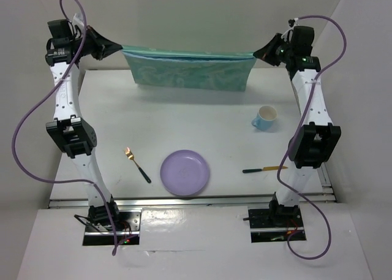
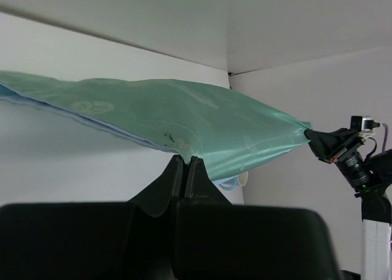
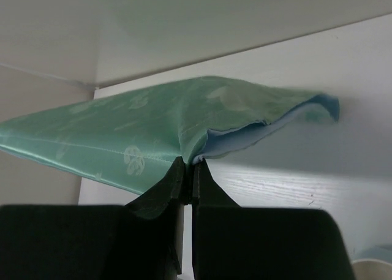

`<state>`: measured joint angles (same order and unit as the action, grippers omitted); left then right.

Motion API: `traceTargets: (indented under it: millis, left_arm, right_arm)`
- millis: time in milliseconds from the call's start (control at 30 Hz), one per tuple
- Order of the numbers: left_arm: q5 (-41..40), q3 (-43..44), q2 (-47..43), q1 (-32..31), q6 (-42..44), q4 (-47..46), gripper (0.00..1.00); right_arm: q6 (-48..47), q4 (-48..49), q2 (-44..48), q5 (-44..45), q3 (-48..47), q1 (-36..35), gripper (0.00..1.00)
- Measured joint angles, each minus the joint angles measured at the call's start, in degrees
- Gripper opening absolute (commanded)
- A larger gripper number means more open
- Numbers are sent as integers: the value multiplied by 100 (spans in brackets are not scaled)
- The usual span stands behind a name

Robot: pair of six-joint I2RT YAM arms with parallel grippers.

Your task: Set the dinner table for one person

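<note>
Top external view first: the dinner table [image 1: 202, 127] is the big plain white rectangle running from my arm bases out to the back wall, flat, with a metal rail [image 1: 184, 200] along the near edge.

Containers: one light blue cup [image 1: 265, 117] stands upright on the right side. Its inside looks pale and I can't tell whether anything's in it. One lilac plate [image 1: 185, 173] sits near the front middle, showing just its own surface.

Counts: one fork [image 1: 137, 164] left of the plate, gold head and dark handle; one knife [image 1: 264, 169] right of the plate, apart from it, with the cup further back; one green cloth [image 1: 190, 68].

Both claws are up at the far edge. My left claw [image 2: 184, 165] is pressed together on one end of the green cloth, and my right claw [image 3: 188, 167] pinches the other end. The cloth hangs stretched between them above the table's back edge, with a faint pattern on the green and a light blue underside.
</note>
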<state>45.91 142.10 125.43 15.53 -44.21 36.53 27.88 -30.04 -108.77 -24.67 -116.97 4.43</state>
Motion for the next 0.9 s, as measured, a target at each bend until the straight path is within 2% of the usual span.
traceTargets:
  millis: [100, 400, 433, 467, 500, 533, 567, 633, 667, 800, 833, 867, 900]
  left_arm:
    - [76, -483, -258, 70, 61, -278, 0]
    - [-262, -4258, -1799, 240, 767, -334, 0]
    - [-350, -4684, -1915, 260, 848, -328, 4]
    - [-437, -5123, -2026, 280, 920, -326, 20]
    - [-551, -5556, -2140, 304, 986, -275, 49]
    - [-636, -5864, -2216, 323, 1099, -179, 60]
    - [-789, -6126, -2282, 350, 1154, -87, 66]
    - [-1078, -6319, -2317, 452, 1307, 223, 71]
    - [-1213, -6293, -2317, 503, 1379, 385, 71]
    - [-1574, -5886, -2444, 586, 1561, 693, 70]
    - [-1650, -5786, -2538, 555, 1582, 710, 66]
    - [-1722, -5696, -2632, 498, 1589, 730, 57]
    - [-1786, -5576, -2728, 417, 1604, 754, 44]
  right_arm:
    - [122, 468, 221, -173, 765, 0, 0]
    - [229, 1051, 1471, -186, 3733, -2, 0]
    - [227, 1093, 1641, -170, 4052, -4, 5]
    - [227, 1128, 1818, -151, 4398, -13, 13]
    - [221, 1123, 1974, -131, 4682, -31, 22]
    - [223, 1097, 2127, -79, 4959, -57, 46]
    - [205, 1073, 2251, 35, 5193, -96, 56]
    - [94, 970, 2422, 240, 5490, -118, 69]
    - [55, 901, 2474, 350, 5563, -118, 75]
    - [-4, 804, 2728, 649, 5563, -131, 76]
    - [-4, 793, 2796, 695, 5512, -146, 73]
    - [-2, 789, 2833, 750, 5425, -177, 69]
    - [-4, 789, 2848, 791, 5313, -229, 65]
